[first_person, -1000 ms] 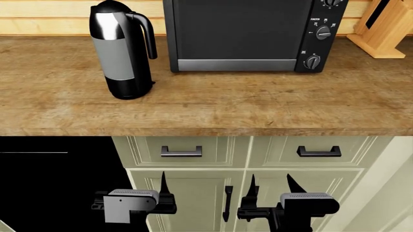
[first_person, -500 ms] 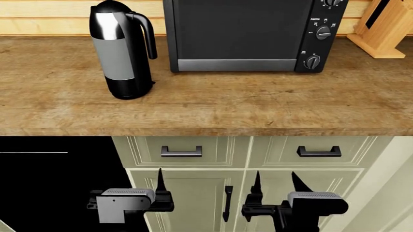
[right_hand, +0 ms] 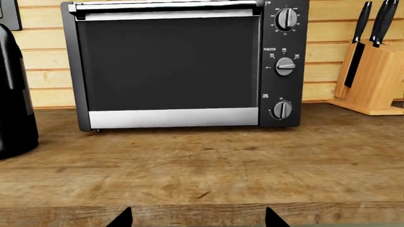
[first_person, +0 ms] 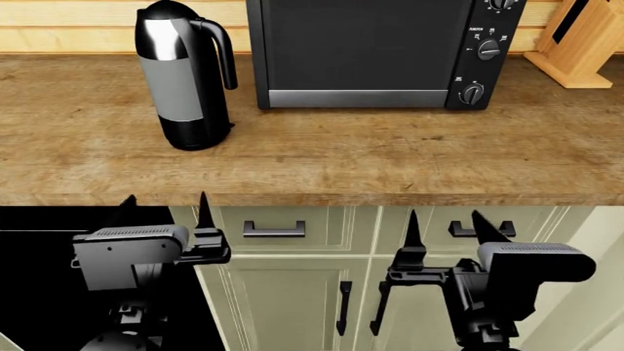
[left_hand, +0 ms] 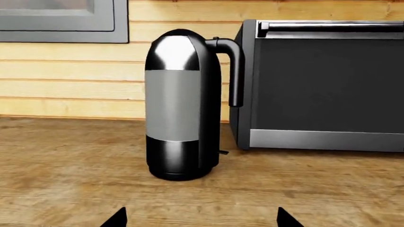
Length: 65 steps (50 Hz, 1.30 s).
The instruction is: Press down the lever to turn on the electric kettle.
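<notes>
The electric kettle (first_person: 185, 73) stands upright at the back left of the wooden counter, its loop handle facing the oven. The lever (first_person: 232, 125) is a tiny black tab at the base on the handle side. In the left wrist view the kettle (left_hand: 180, 104) stands straight ahead and the lever (left_hand: 223, 152) shows by its base. The right wrist view catches only the kettle's edge (right_hand: 13, 94). My left gripper (first_person: 166, 201) is open and empty, below the counter's front edge, nearer than the kettle. My right gripper (first_person: 445, 218) is open and empty, below the edge in front of the oven.
A boxy black oven (first_person: 370, 51) with round knobs (first_person: 472, 93) stands right beside the kettle's handle. A wooden knife block (first_person: 585, 40) is at the back right. The counter's front edge (first_person: 312, 199) lies just above both grippers, with cabinet drawers (first_person: 274, 229) below.
Both grippers have risen from low in front of the cabinet doors to just under the counter's edge, and spread slightly outward. The kettle has not moved.
</notes>
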Motion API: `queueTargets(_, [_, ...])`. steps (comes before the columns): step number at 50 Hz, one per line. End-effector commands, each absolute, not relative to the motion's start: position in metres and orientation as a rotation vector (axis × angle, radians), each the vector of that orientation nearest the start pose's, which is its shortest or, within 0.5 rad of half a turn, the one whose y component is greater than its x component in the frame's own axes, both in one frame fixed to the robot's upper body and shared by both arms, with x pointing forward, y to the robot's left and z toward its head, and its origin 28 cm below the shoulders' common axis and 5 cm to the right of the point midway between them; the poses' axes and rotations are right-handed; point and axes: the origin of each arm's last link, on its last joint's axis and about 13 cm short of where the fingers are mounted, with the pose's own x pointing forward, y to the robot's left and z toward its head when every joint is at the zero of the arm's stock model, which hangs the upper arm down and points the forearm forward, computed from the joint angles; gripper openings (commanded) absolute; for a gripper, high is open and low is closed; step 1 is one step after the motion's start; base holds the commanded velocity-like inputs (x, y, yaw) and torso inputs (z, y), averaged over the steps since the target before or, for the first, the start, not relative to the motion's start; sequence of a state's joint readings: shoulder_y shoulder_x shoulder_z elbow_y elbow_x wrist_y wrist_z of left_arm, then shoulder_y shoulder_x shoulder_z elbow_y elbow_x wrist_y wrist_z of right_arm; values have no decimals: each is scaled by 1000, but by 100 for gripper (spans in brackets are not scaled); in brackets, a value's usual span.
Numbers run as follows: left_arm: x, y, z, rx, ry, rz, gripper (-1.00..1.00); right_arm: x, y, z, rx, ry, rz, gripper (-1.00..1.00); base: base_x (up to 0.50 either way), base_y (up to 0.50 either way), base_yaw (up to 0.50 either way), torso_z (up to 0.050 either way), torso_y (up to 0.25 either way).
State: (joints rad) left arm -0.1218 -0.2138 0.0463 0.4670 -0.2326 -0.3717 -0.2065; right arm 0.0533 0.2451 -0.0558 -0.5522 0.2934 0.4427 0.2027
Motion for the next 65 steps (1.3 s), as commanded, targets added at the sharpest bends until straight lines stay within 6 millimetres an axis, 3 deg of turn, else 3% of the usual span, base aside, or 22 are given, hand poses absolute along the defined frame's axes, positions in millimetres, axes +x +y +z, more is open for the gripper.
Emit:
queueTargets(1, [233,237,161,32,-224,89,100,209,-118,155,-36,-148,39,100,0,0,0,0,0])
queueTargets(12, [254,247,191,68,-167,100,100,222,-124,205,-82,-153,69,100,0,0,0,0,0])
queueTargets(18, [265,253,206,94,-128,130,100,231,-126,220,-78,-150,92,100,0,0,0,0,0])
queueTargets(29, [273,259,213,100,-111,166,100,238,-131,224,-60,-144,87,100,0,26,0,0,0])
queueTargets(59, [273,256,214,128,-110,166,100,236,-125,218,-73,-135,153,100,0,496,0,0,0])
queueTargets(65, [273,256,212,126,-107,163,100,234,-125,220,-66,-146,175,100,0,65,0,0,0])
